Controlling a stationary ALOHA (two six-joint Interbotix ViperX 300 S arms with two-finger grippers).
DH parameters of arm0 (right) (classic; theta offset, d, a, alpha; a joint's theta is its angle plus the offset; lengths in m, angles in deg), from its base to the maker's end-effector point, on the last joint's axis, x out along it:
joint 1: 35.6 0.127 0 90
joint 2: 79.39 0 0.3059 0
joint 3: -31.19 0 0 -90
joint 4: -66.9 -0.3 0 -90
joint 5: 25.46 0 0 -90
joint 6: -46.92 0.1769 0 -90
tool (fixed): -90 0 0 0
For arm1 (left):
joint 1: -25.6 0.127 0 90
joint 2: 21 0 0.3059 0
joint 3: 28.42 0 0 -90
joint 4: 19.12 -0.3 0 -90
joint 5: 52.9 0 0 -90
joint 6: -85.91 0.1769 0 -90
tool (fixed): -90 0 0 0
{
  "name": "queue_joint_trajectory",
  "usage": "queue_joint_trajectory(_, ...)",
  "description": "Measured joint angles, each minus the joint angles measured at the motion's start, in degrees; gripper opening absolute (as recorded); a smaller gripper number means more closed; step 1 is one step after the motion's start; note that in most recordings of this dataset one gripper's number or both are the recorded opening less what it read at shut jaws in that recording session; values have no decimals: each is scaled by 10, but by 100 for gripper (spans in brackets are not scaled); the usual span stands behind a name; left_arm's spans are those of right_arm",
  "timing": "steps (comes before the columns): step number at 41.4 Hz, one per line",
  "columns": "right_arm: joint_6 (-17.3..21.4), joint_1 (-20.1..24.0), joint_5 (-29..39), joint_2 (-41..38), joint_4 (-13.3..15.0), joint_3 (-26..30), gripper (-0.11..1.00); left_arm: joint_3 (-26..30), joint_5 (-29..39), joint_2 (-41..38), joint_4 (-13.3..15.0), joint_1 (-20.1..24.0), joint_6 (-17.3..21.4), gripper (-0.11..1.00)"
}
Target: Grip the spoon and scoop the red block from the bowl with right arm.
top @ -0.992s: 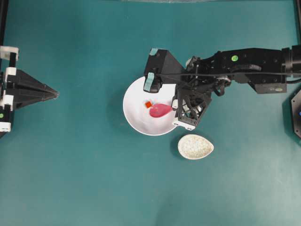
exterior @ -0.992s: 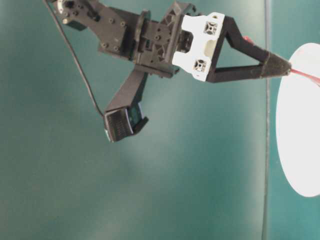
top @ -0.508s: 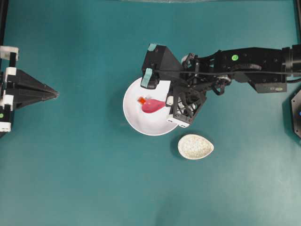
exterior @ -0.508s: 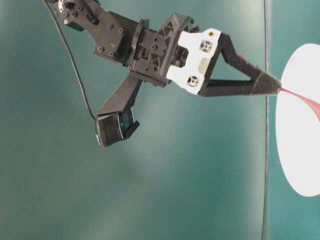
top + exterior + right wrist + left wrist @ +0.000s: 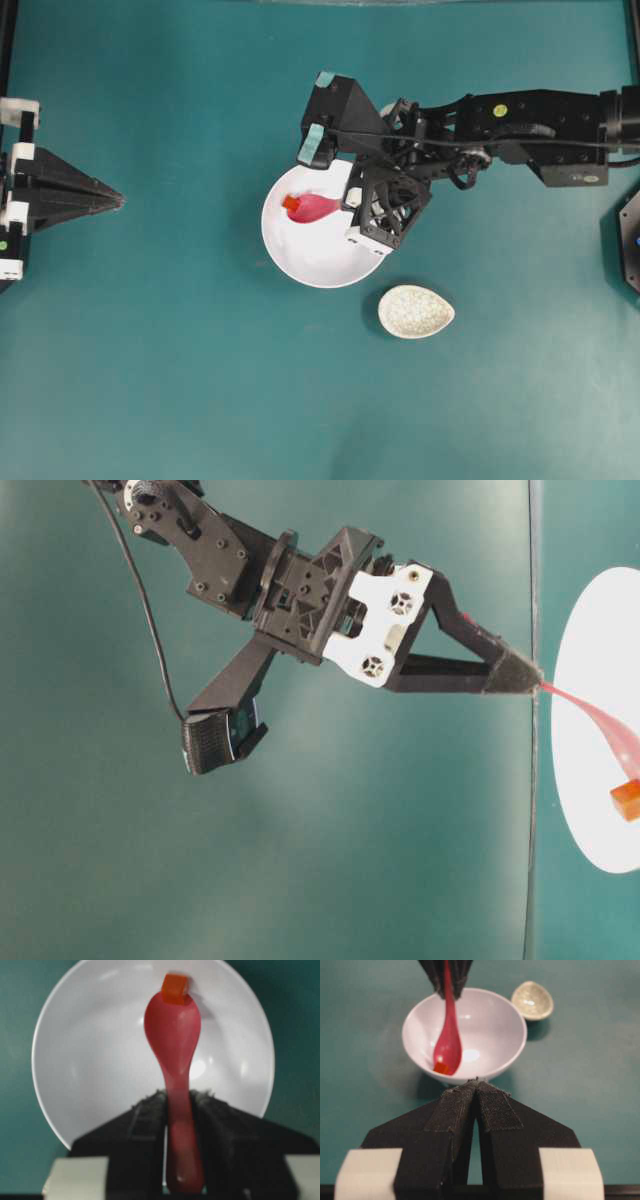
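Spoon point(image 5: 173, 1035) gripped by its handle in the right gripper point(image 5: 178, 1110); red block point(image 5: 175, 988) sits at its tip inside the bowl point(image 5: 75, 1060), not yet scooped up. Left gripper point(image 5: 476, 1091) rests clenched, well away from the bowl.

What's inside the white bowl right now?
The spoon, held by the right pincer, and the red block at its tip. The pincer covers the bowl's right edge in the overhead view.

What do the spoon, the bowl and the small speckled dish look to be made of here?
Spoon: glossy magenta, smooth with soft highlights; likely plastic or glazed ceramic. Bowl: plain white with bright glints on its wall; glazed ceramic or hard plastic. Speckled dish: off-white with fine dark flecks, looks like stoneware, though the views cannot confirm it.
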Motion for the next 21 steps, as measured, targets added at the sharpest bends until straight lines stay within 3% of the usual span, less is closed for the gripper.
queue_joint_trajectory(21,11,4,-22,3,0,-9,24,0,1,1,0,-1,0,0)
